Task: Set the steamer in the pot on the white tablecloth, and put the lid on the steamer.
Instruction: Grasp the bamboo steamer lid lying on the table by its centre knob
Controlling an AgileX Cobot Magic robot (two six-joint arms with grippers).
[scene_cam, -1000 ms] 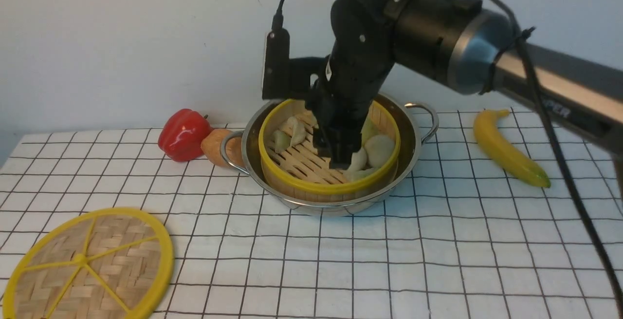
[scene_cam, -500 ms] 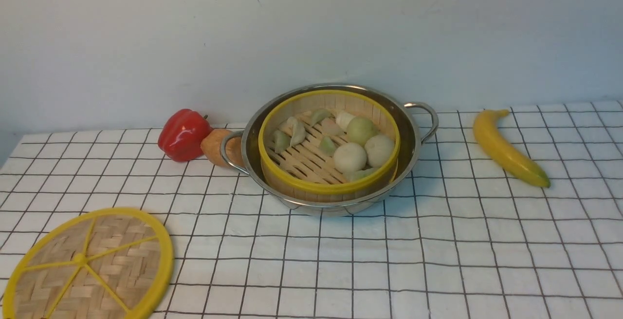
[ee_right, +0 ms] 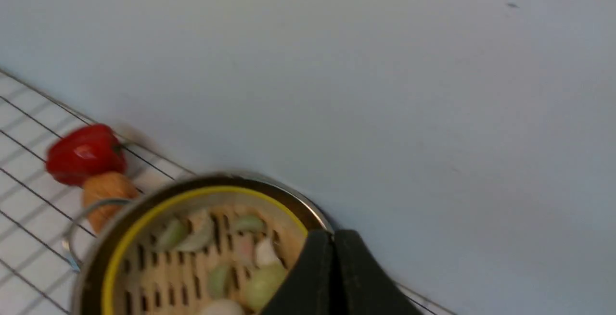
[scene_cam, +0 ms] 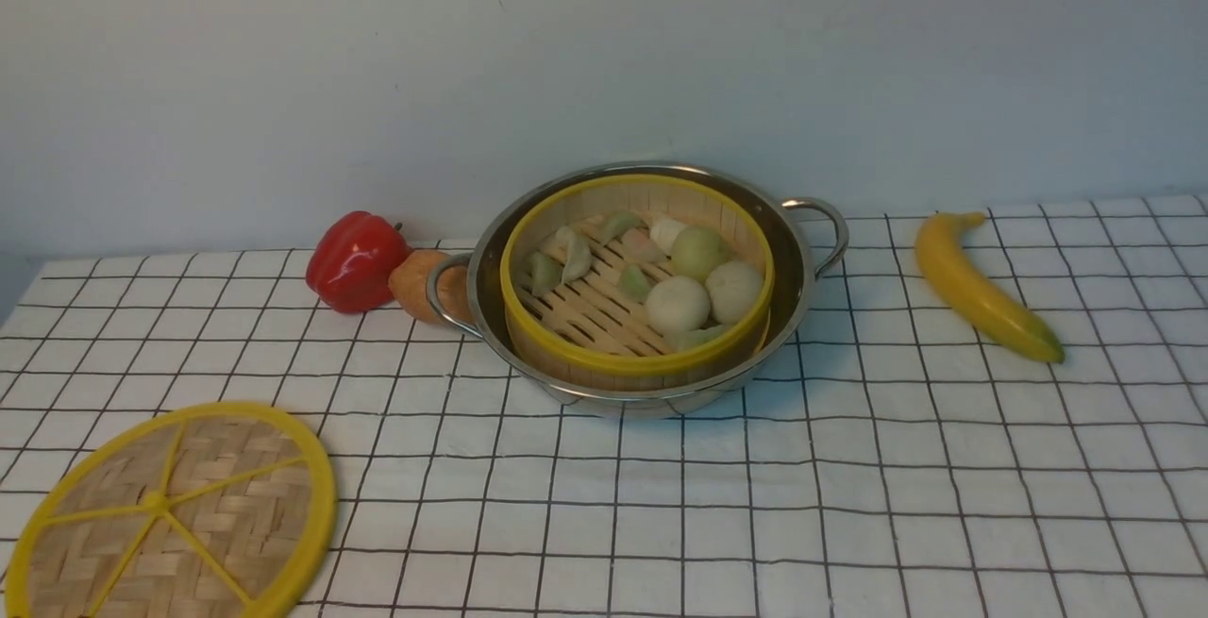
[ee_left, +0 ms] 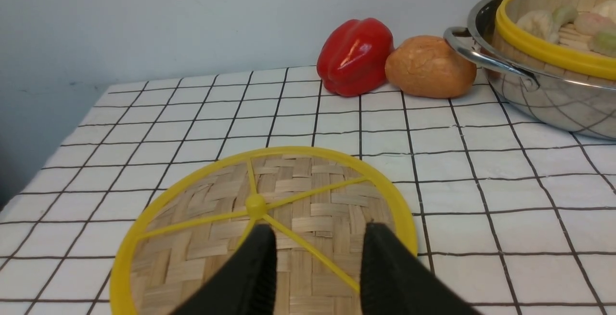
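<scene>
My left jaws (ee_left: 320,257) are standing parted and empty near the lid (scene_cam: 179,514); my right ones (ee_right: 334,276) are pressing together, empty. Reaching too high, I'd risk missing its low rim.

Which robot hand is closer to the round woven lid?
The left. Its open fingers are by the lid; the right fingers are up near the steamer.

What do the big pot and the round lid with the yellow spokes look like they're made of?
Pot: metal, most likely stainless steel, polished; it shines, and the left wrist view shows the cloth's grid mirrored in its side.
Lid: woven strips, apparently bamboo, fairly matte, with the crisscross weave plain to see. Its yellow rim and spokes look smooth and evenly coloured, perhaps plastic or painted wood.
</scene>
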